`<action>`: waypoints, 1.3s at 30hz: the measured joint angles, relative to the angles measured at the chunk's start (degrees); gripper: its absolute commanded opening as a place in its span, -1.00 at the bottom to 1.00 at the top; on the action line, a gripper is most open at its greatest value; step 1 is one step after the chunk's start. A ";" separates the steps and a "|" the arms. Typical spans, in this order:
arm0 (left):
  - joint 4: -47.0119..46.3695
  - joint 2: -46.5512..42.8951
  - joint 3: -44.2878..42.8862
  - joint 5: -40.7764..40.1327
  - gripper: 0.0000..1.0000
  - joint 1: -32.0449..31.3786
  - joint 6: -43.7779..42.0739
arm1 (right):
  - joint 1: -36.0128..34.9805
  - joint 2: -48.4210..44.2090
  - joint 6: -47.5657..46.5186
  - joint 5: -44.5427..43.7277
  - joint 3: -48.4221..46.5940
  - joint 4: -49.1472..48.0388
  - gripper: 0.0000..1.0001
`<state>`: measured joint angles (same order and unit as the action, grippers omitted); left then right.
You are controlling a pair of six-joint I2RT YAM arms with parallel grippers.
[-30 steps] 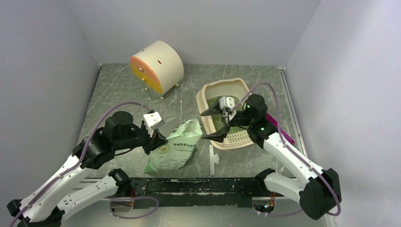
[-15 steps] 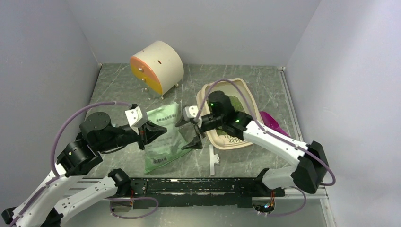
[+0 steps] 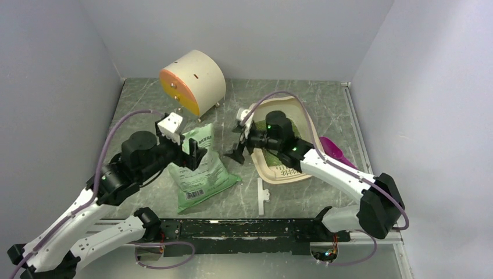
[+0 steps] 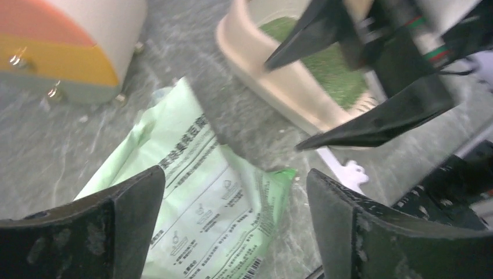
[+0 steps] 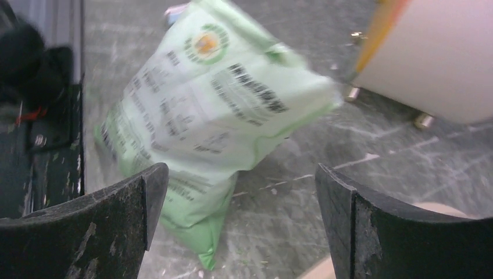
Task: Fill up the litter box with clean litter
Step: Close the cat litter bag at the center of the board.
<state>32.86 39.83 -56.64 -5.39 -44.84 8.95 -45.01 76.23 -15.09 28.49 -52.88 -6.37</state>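
Top external: 1 litter box (image 3: 263,168) holding green litter (image 3: 295,129); 1 printed bag (image 3: 200,174); 1 cabinet (image 3: 195,81); 1 magenta scoop (image 3: 332,150). Left gripper (image 3: 196,156) and right gripper (image 3: 239,144) both spread, empty.

light: even, soft — shadows faint | wrist views: motion-blurred

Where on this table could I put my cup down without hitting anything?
Bare tabletop runs along the back wall, from the cream cabinet to the far right corner behind the litter box. The middle is crowded: the green bag, the open left gripper, the open right gripper and the box's rim all meet there.
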 measured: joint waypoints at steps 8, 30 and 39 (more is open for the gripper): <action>0.55 8.66 0.76 -6.23 0.94 7.91 6.58 | 15.69 4.76 22.45 6.99 -4.31 -3.76 1.00; -16.41 14.01 21.16 43.60 0.77 55.39 11.47 | 17.64 6.88 32.63 16.98 -3.67 -0.85 1.00; -25.66 27.08 22.67 57.61 -0.35 55.43 10.54 | 17.66 7.15 31.78 17.40 -3.67 0.15 1.00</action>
<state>7.20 66.92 -33.98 52.23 10.59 19.49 -27.35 83.37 16.69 45.89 -56.55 -6.22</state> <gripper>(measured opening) 0.570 0.997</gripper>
